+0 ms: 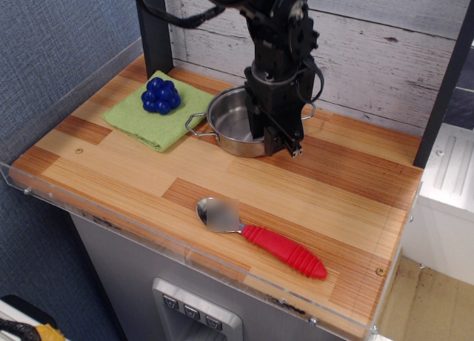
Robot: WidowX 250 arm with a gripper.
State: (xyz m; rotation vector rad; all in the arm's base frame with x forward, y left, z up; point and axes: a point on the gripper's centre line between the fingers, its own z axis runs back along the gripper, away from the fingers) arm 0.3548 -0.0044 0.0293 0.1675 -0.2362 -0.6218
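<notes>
My black gripper [279, 142] hangs over the right side of a silver pot [231, 121] with small loop handles, its fingers reaching down at the pot's right rim. The fingers look close together, but I cannot tell whether they grip anything. A bunch of blue toy grapes [161, 95] rests on a green cloth [152, 117] left of the pot. A spoon with a metal bowl and a red ribbed handle [285, 252] lies near the front of the wooden tabletop [348, 193], apart from the gripper.
A clear acrylic rim [111, 219] runs along the front and left edges of the table. A black post [154, 30] stands at the back left and another [448, 81] at the right. White plank wall behind.
</notes>
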